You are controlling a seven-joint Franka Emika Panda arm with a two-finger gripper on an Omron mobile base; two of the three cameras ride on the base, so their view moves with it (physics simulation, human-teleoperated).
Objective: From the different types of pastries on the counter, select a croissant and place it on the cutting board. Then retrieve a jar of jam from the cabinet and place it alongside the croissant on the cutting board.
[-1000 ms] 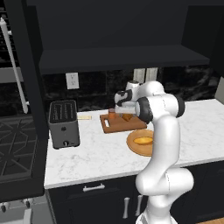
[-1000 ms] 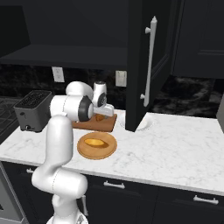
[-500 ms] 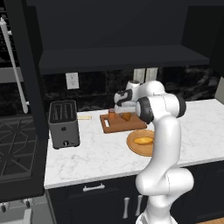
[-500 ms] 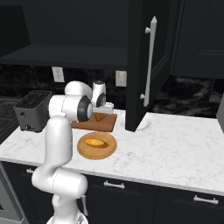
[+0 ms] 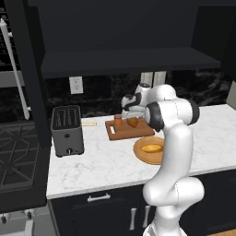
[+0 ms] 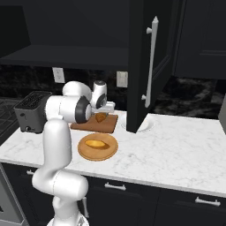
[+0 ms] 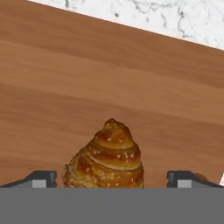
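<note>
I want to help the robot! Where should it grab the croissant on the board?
Probably around the croissant's wide lumpy middle, coming straight from above. It lies flat on the board, tapering to a point, and the open gripper already has a finger on each side.

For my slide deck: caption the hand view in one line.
Open gripper poised over a golden-brown croissant lying on the wooden cutting board, with the marble counter beyond.

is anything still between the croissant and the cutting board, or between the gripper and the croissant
Nothing visible. The croissant already lies on the cutting board, with the jar of jam beside it on the board. The gripper is open, its fingertips either side of the croissant, clear of it.
</note>
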